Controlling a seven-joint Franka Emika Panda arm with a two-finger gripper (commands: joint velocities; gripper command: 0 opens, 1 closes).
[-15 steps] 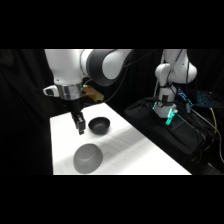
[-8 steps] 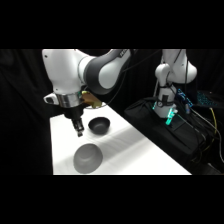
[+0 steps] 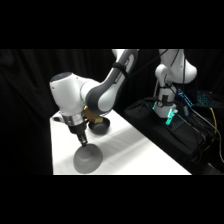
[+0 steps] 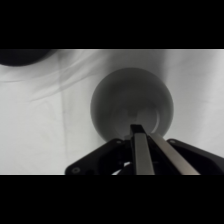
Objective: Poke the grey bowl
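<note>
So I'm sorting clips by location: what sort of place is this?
Most likely a robotics lab. A white robot arm works over a white table holding only the grey bowl and a black bowl, with black curtains behind and a second arm above cabled equipment.

We see a plain matte grey bowl (image 3: 88, 158) (image 4: 131, 104) on the white table (image 3: 130, 150), a glossy black bowl (image 3: 99, 126) behind it, white arm (image 3: 75, 97) with black linkage.

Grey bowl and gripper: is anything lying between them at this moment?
Nothing. In the side view the gripper tip sits right at the grey bowl, and in the wrist view the fingers point straight onto the bowl with no object between.
</note>
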